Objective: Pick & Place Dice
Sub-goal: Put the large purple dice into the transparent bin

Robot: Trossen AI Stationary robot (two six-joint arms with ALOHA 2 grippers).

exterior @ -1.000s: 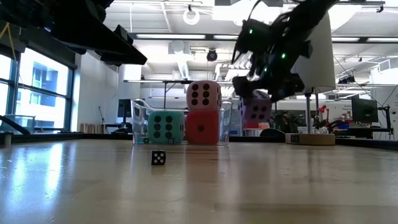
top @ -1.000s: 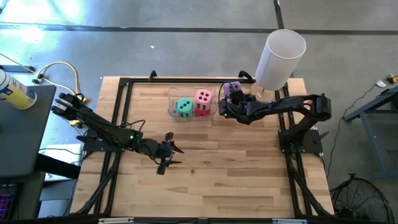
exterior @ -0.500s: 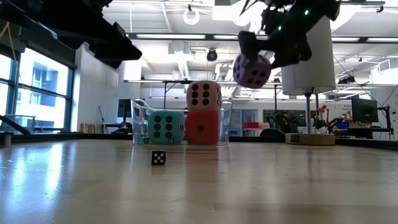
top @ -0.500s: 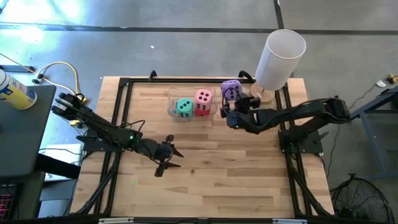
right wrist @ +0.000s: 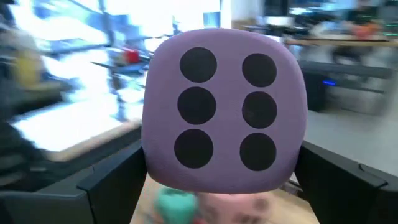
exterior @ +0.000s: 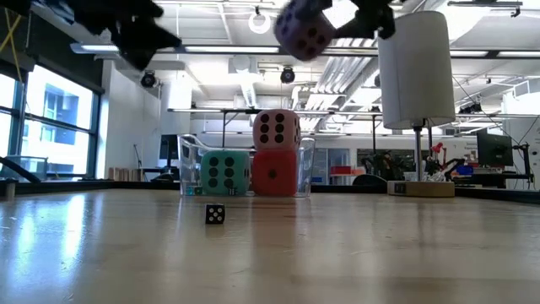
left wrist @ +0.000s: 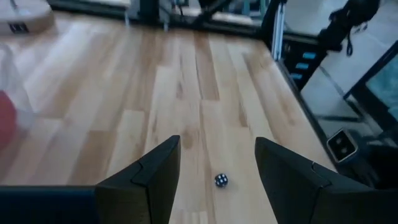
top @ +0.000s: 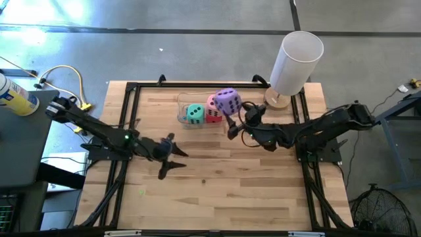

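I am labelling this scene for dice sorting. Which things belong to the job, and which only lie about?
Job:
- soft purple die, in right gripper
- soft pink die
- soft teal die
- soft red die
- clear plastic bin

Lying about:
- tall white cylinder
- tiny black die

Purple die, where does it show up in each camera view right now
High view: purple die, held in the right gripper beside the clear bin.
Low view: top centre, above the bin.
Left wrist view: not in it.
Right wrist view: fills the centre.
Shared landmark: pink die.
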